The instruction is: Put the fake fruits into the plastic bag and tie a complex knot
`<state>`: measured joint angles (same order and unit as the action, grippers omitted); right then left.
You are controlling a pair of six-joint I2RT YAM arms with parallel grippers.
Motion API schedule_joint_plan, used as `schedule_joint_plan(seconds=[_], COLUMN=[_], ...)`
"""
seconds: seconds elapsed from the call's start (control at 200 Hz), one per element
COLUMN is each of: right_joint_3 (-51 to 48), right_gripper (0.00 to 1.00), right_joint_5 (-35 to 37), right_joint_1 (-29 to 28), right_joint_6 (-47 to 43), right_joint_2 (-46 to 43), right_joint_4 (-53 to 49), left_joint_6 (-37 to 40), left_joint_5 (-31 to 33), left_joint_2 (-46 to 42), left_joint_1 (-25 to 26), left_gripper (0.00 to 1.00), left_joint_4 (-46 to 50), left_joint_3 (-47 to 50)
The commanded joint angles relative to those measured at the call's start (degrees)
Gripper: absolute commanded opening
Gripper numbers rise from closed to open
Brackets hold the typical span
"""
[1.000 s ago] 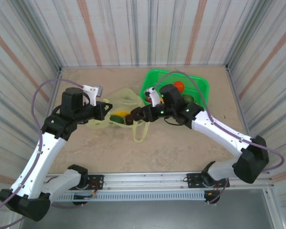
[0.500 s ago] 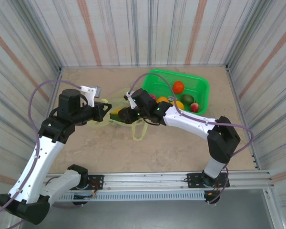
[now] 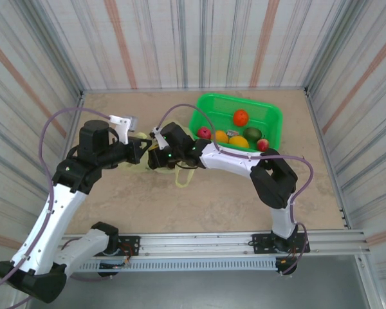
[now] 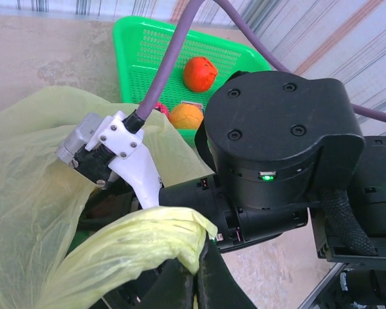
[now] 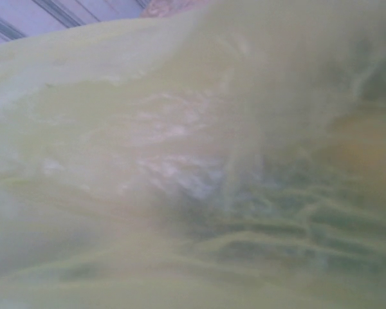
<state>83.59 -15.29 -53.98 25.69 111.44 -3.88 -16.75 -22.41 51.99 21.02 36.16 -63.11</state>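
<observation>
Beige bench carries the plastic bag left of centre and a green basket near the far-right corner. The left end effector is clamped on the bag's rim. The right end effector sits inside the bag's mouth; I cannot tell how far open it is, though it is possibly releasing. Hold the rim high and taut, since fake fruits wait in the basket.

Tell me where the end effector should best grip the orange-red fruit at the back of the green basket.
Probably across its round middle, coming straight down from above: the orange-red fruit lies apart from the others, and the basket walls block the way in from the sides.
</observation>
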Motion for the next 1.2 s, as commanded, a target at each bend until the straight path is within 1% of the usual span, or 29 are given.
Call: schedule_joint_plan(seconds=[0.0, 0.065, 0.12, 0.23, 0.301, 0.366, 0.431, 0.501, 0.571, 0.626, 0.676, 0.776, 0.842, 0.877, 0.997, 1.077, 1.157, 1.192], right_joint_3=[0.62, -0.64, -1.94, -6.29, -10.36, -12.92, -14.98, -17.18, -18.38, -18.29, -18.39, -18.39, -19.21, -20.04, -23.79, -23.88, -22.43, -21.45], right_gripper=[0.79, 0.78, 0.74, 0.61, 0.52, 0.46, 0.43, 0.43, 0.41, 0.36, 0.35, 0.32, 0.33, 0.33, 0.37, 0.46, 0.51, 0.55], right_joint_5=[-0.92, -0.46, -0.55, -0.96, -4.01, -6.33, -5.67, -4.17, -1.23, 2.24, 5.38, 8.97, 12.47, 13.24, 14.59, 16.57, 20.35, 21.53], right_joint_1=[0.68, 1.21, 1.75, 2.84, 3.76, 4.61, 5.11, 6.73, 9.66, 12.12, 13.86, 16.32, 16.87, 17.64, 21.01, 23.51, 26.54, 28.13], right_joint_6=[1.41, 1.06, 0.67, 0.28, 1.36, 1.96, 1.35, 0.97, 2.11, 2.88, 3.22, 3.32, 3.03, 3.55, 4.89, 5.05, 4.85, 4.61], right_joint_2=[-1.0, -2.6, -4.38, -9.67, -13.69, -17.18, -20.96, -24.64, -27.15, -28.34, -29.29, -29.65, -29.94, -29.8, -29.26, -26.64, -22.68, -20.8], right_joint_4=[1.03, 0.27, -0.41, -0.29, 2.46, 3.13, 2.13, 0.44, -3.78, -9.86, -14.93, -24.86, -29.47, -31.39, -33.18, -33.72, -33.51, -32.6], left_joint_6=[-0.29, -0.05, 0.03, 0.05, -0.1, -0.12, -0.2, -0.11, 0.21, 0.06, 0.05, 0.44, 0.76, 0.81, 0.85, 0.98, 0.94, 0.94], left_joint_5=[0.88, 1.55, 2.38, 3.96, 4.72, 4.99, 4.99, 5.3, 5.71, 5.57, 5.02, 5.04, 5.45, 5.45, 5.37, 5.28, 5.29, 5.31], left_joint_2=[-1.22, -1.58, -1.76, -2.13, -2.68, -2.83, -2.94, -3.29, -3.63, -3.99, -4.25, -4.25, -4.09, -4.11, -3.93, -3.66, -3.39, -3.25], left_joint_1=[0.14, 0.19, 0.09, 0.06, 0.08, 0.09, 0.08, 0.03, -0.01, 0.0, -0.01, -0.01, 0.04, 0.09, 0.22, 0.25, 0.28, 0.28], left_gripper=[0.0, 0.0, 0.0, 0.0, 0.0, 0.0, 0.0, 0.0, 0.0, 0.0, 0.0, 0.0, 0.0, 0.0, 0.0, 0.0, 0.0, 0.0], left_joint_4=[-0.96, -0.76, -0.57, -0.04, -0.2, -0.15, -0.3, -0.28, 0.1, 0.55, 0.91, 1.61, 1.89, 1.91, 1.89, 1.9, 1.94, 1.81], left_joint_3=[0.88, 1.19, 1.54, 2.22, 2.62, 2.99, 3.28, 3.65, 3.72, 3.41, 2.93, 2.47, 2.38, 2.38, 2.03, 1.78, 1.61, 1.64])
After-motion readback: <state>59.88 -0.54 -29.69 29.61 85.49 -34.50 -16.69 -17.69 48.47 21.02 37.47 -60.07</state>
